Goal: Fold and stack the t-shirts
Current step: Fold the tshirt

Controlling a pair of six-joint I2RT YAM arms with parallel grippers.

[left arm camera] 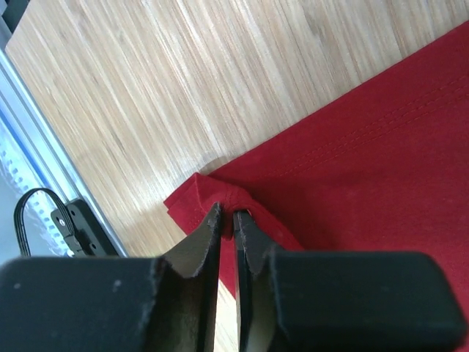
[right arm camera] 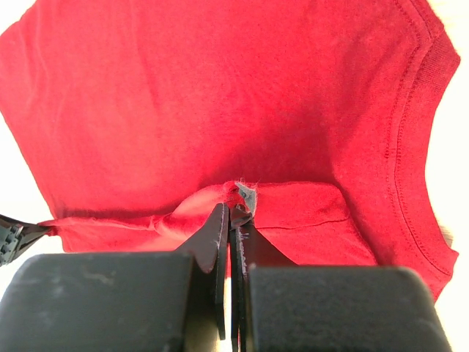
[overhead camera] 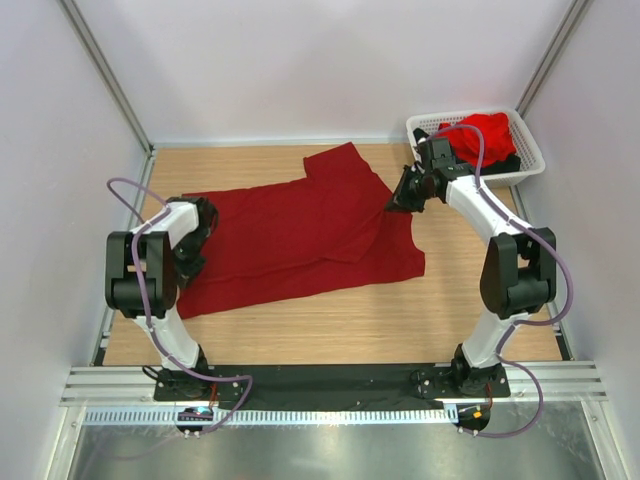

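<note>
Right gripper (right arm camera: 231,213) clenched on shirt (overhead camera: 300,235) edge; left gripper (left arm camera: 227,214) at its corner, hold unclear — we'd lift both evenly, cloth taut.

The crimson t-shirt (overhead camera: 300,235) is soft matt cloth with stitched hems. The bench (overhead camera: 330,330) is smooth-grained wood; the basket (overhead camera: 432,122) is white latticed plastic.

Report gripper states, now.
Left gripper: almost shut at the shirt corner; grip cannot be told.
Right gripper: shut on the shirt.

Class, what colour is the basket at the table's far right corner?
White; the basket shows best in the top external view.
</note>
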